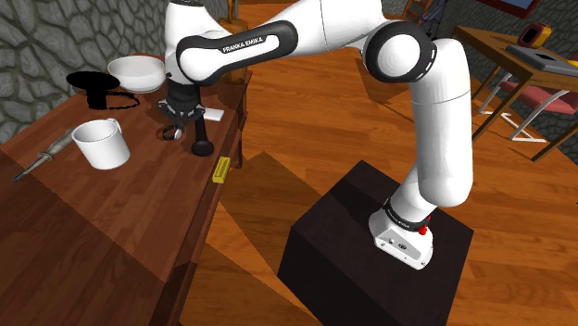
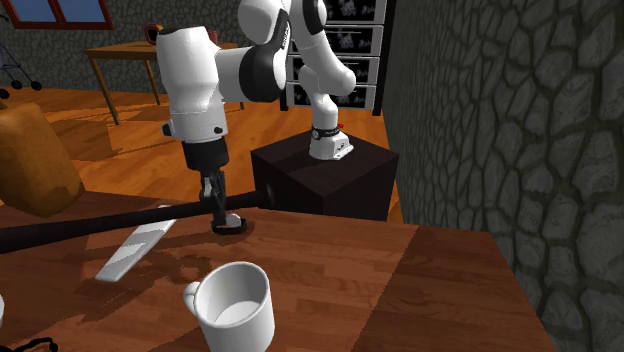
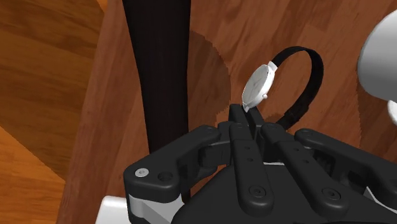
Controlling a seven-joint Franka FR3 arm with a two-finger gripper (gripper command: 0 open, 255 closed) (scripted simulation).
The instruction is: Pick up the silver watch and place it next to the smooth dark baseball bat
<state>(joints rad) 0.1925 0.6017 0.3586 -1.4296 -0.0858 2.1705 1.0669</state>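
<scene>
The black gripper [image 2: 217, 210] points down at the wooden table [image 2: 410, 285], its two fingers [image 3: 236, 127] drawn nearly together and pinching the lower rim of the watch [image 3: 258, 89]. The wrist view shows the silver case caught edge-on between the fingertips, with the black strap curving away from the case in a loop. In the second exterior view the watch [image 2: 229, 222] sits low at the tabletop under the fingers. Whether it rests on the wood or hangs a hair above it I cannot tell. The smooth dark baseball bat [image 2: 90, 225] lies across the table just beside the watch, on the side toward the robot's stand [image 2: 330, 180], and one of its ends reaches the table edge there. In the wrist view a narrow strip of wood separates the bat [image 3: 159, 70] from the watch case. A flat white strip [image 2: 135, 250] lies near the bat on the camera's side of the second exterior view. A white mug [image 2: 238, 300] stands upright closer still to that camera, well apart from the watch. In the shoulder view a white bowl [image 1: 136, 72] sits beyond the mug [image 1: 100, 144], toward the stone wall.
</scene>
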